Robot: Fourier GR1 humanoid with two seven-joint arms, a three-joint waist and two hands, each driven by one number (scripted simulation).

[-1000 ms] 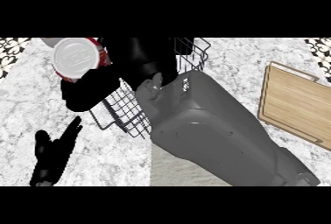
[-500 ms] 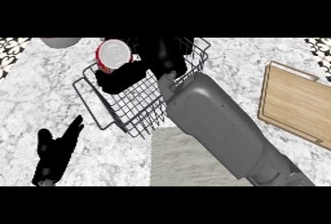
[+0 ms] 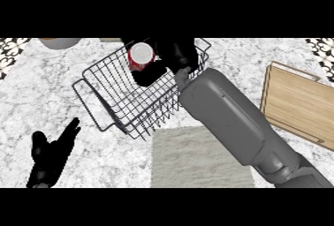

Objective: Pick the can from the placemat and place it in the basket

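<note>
**Can held in basket, release pending**

Left hand (image 3: 52, 154) rested at the lower left, fingers straight and spread, above the table (image 3: 111, 167). The grey placemat (image 3: 199, 159) lay just beside the wire basket (image 3: 104, 95), and the can was off it. The right forearm crossed both. Right hand (image 3: 177, 53) was curled round the red can (image 3: 142, 54), within the basket's far end. Step: placing. The next move probably called for lowering the can, then uncurling the fingers without tipping it.

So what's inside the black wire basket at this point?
A red, white-topped can at the basket's far end, held by the black right hand. The hand covers the can's lower part; whether it touches the bottom is hidden.
</note>
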